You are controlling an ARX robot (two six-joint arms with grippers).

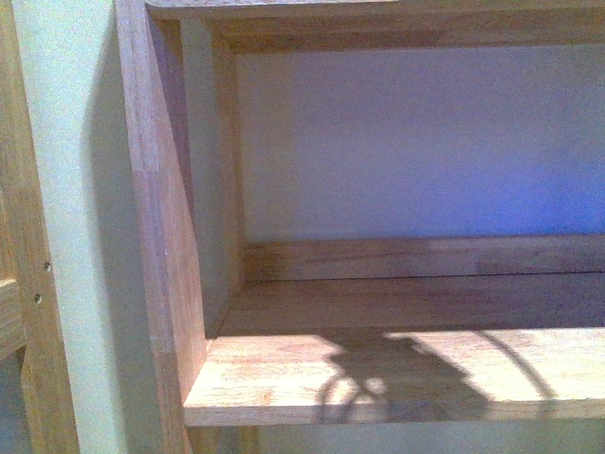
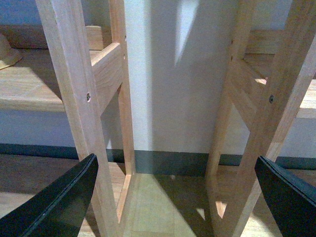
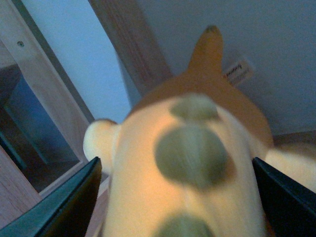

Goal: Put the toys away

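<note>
right wrist view, right fingers (image 3: 173, 197) flanking plush toy (image 3: 197, 163), angled upward

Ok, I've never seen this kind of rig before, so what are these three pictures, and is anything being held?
This is a robot with two arms, each ending in a two-fingered gripper. The front view comes from a camera on its body and shows a bare wooden shelf crossed by a shadow; neither arm appears there. The other two come from cameras on the wrists. The left gripper is open with nothing between its dark fingers, facing wooden shelf legs and a wall. The right gripper has an orange-yellow plush toy with greenish spots filling the gap between its fingers, so it appears to hold it, though the picture is blurred.
</note>
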